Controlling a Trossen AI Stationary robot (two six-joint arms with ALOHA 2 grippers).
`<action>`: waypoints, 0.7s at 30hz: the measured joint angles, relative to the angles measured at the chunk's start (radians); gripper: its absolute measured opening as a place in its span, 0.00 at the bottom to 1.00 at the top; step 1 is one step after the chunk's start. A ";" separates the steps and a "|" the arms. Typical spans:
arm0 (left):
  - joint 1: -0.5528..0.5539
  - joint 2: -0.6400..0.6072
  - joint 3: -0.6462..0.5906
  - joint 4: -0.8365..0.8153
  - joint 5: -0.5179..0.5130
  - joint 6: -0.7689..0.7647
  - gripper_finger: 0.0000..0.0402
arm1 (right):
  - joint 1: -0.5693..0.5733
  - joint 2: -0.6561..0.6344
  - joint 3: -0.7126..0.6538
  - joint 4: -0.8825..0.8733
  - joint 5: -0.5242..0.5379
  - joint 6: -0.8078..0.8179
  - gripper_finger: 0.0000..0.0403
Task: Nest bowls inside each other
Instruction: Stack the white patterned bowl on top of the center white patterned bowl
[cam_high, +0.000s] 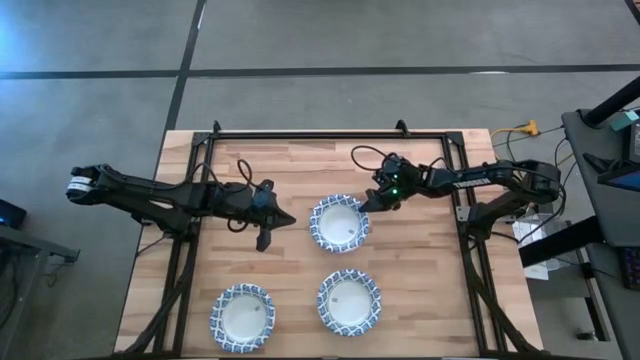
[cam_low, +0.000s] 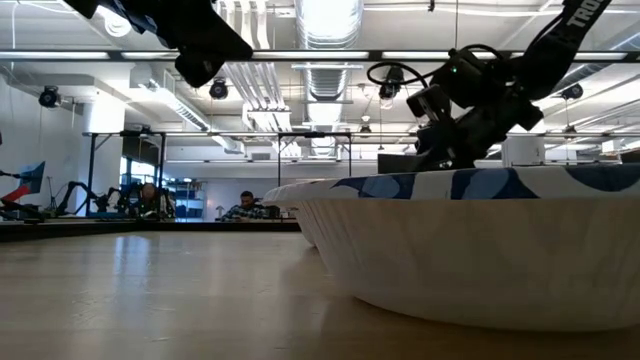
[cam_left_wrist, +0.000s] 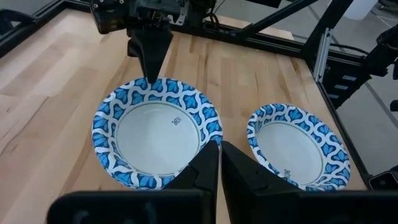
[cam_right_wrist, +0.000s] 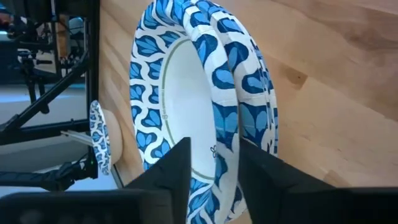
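Note:
Three spots on the wooden table hold blue-and-white patterned bowls. A middle bowl (cam_high: 339, 222) shows doubled rims in the right wrist view (cam_right_wrist: 205, 93), so it is a nested stack sitting flat on its base. Two more bowls rest near the front edge (cam_high: 242, 317) (cam_high: 348, 301). My right gripper (cam_high: 370, 203) is at the middle stack's far-right rim, opening around it. My left gripper (cam_high: 290, 219), fingers shut (cam_left_wrist: 219, 163), hovers just left of that stack and touches nothing. My right gripper is letting go of the middle stack's rim (cam_right_wrist: 225, 158) on the side toward the table's far right. One finger (cam_right_wrist: 177, 168) is inside the bowl and the other (cam_right_wrist: 258, 171) outside. The fingers slant down from the right. The stack sits flat on the table.
A black metal frame (cam_high: 330, 133) runs along the table's far edge and down both sides. Cables lie by the right arm's base (cam_high: 520, 130). Bare wood lies between the bowls and toward the left edge (cam_high: 170, 250). People sit far back in the room (cam_low: 245, 205).

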 joint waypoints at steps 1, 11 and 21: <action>0.000 0.000 0.000 0.000 0.000 0.000 0.00 | 0.000 0.000 0.002 -0.001 0.000 0.000 0.30; 0.000 0.000 0.000 0.001 0.005 -0.006 0.00 | -0.001 -0.048 0.006 -0.072 0.009 -0.046 0.45; 0.000 0.009 0.005 0.029 0.091 -0.116 0.00 | 0.003 -0.276 0.007 -0.325 0.032 -0.178 0.48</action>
